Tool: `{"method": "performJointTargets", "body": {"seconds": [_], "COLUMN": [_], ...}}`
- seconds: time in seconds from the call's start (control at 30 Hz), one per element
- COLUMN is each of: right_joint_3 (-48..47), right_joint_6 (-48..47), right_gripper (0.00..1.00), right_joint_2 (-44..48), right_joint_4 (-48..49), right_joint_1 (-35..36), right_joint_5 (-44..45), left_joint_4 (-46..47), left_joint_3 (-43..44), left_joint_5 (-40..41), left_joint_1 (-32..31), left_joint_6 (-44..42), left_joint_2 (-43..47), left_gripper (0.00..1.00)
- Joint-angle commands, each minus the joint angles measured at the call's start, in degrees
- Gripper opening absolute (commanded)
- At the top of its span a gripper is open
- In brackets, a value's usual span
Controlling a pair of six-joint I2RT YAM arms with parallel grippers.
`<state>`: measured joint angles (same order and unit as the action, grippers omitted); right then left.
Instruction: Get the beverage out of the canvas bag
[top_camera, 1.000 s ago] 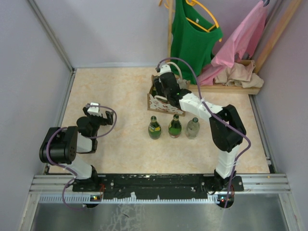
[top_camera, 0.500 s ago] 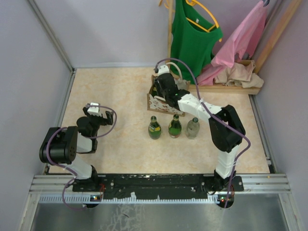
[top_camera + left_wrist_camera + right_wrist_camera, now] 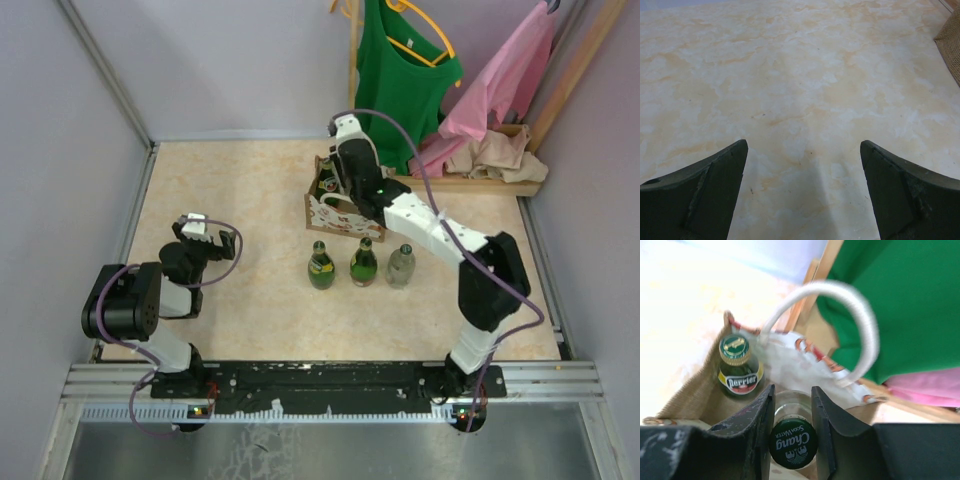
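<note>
The tan canvas bag (image 3: 335, 213) with a white patterned front stands mid-table; its inside shows in the right wrist view (image 3: 690, 395) with a white looped handle (image 3: 860, 325). My right gripper (image 3: 792, 405) is rising from it, shut on the neck of a clear Chang soda water bottle (image 3: 792, 442) with a dark green cap. A green Perrier bottle (image 3: 737, 367) stands beside it in the bag. My left gripper (image 3: 804, 150) is open and empty, low over bare table at the left (image 3: 195, 228).
Three bottles stand in a row in front of the bag: two green (image 3: 320, 266) (image 3: 363, 263) and one clear (image 3: 401, 266). A wooden clothes rack base (image 3: 480, 183) with green and pink garments (image 3: 405, 60) stands behind. The bag's corner shows in the left wrist view (image 3: 951, 45).
</note>
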<state>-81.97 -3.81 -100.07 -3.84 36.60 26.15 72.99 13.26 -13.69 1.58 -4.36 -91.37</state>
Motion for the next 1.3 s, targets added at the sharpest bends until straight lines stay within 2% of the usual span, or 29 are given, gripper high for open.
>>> {"method": "performJointTargets", "body": {"seconds": [0.0,0.17,0.3,0.47,0.77,0.93,1.07,1.27], "right_joint_3": [-0.21,2.74,5.19,8.45,16.94,20.99,23.76,33.43], "right_joint_6": [-2.91,-3.48,-4.66,-3.75,-7.46,-2.06,9.94,17.99], "right_gripper": [0.00,0.00,0.00,0.00,0.00,0.00,0.00,0.00], "right_joint_2": [15.62,23.59,30.49,39.48,48.62,49.87,50.73,57.47], "right_joint_4": [14.39,14.21,13.96,8.96,3.06,-4.22,-14.51,-13.73], "right_joint_1": [-0.12,1.20,3.64,8.35,29.61,39.59,40.48,40.48], "right_joint_5": [4.19,6.33,11.45,16.33,33.39,41.66,41.34,37.61], "left_joint_4": [0.57,0.55,0.57,0.57,0.57,0.51,0.55,0.57], "left_joint_3": [0.63,0.61,0.63,0.62,0.63,0.63,0.63,0.63], "left_joint_5": [-0.05,-0.10,-0.04,-0.08,-0.10,-0.02,-0.10,-0.10], "left_joint_1": [-0.37,-0.39,-0.44,-0.42,-0.44,-0.40,-0.42,-0.37], "left_joint_6": [-0.25,-0.24,-0.30,-0.30,-0.24,-0.28,-0.24,-0.24], "left_joint_2": [-0.04,-0.03,-0.03,-0.01,-0.03,-0.03,-0.08,-0.03], "left_gripper": [1.00,1.00,1.00,1.00,1.00,1.00,1.00,1.00]}}
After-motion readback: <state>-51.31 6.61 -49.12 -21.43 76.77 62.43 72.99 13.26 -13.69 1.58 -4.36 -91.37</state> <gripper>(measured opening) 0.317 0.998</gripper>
